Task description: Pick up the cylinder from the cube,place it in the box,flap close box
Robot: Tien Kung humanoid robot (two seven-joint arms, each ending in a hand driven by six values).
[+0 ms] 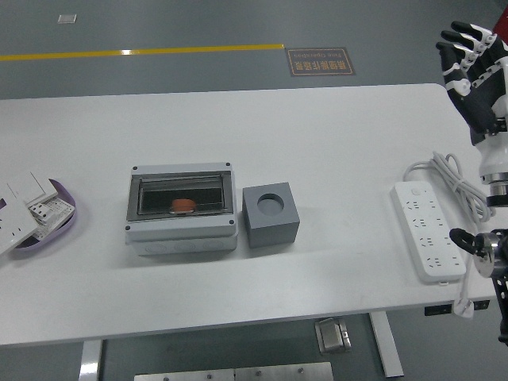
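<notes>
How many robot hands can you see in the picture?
1. The right hand is raised at the picture's right edge, past the table's far right corner, fingers spread and holding nothing. The left hand is out of view, so it may just be hidden outside the picture.

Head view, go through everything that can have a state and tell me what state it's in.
box: flap closed, clear lid down
cylinder: orange, lying inside the box
cube: upright, round socket empty
power strip: nothing plugged in, cable coiled behind
right hand: raised at the table's right edge, fingers open, empty
</notes>
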